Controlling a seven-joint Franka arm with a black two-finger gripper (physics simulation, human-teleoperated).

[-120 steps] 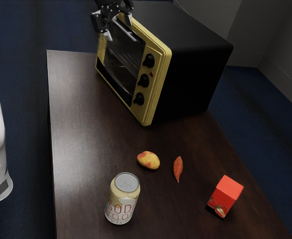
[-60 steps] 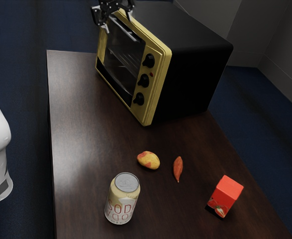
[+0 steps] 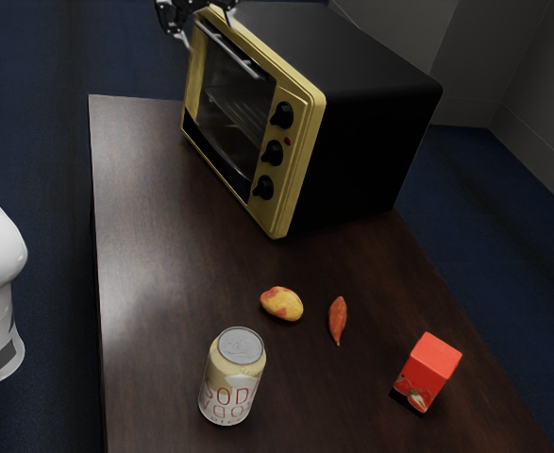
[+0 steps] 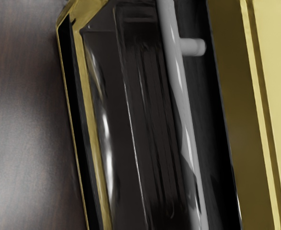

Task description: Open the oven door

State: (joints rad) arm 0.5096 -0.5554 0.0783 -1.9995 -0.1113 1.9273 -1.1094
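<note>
At the oven's (image 3: 361, 61) upper front edge: gripper (image 3: 209, 33) released, door (image 3: 225, 118) shut

Step in hand, my read: lining up on the handle (image 4: 178, 96), pull not begun. Jaws stand apart, nothing clamped. The gripper is near the handle's end away from the knobs (image 3: 273, 152); can't confirm contact with the bar.

Door sits flush in its frame on the oven's front, handle along its top edge. Wrist view has the bar running past a mounting post (image 4: 194, 47), with a gap behind it.

Next move: get one finger into that gap, behind the bar, then either close or just hook it. After that, pull away from the oven and arc down; top handle suggests a bottom hinge.

Watch for: fingers skating off the bar's end, knocking the post, or jamming on the frame. Straight pull without the arc would likely slip. Can (image 3: 231, 382) looks well clear of the swing.
</note>
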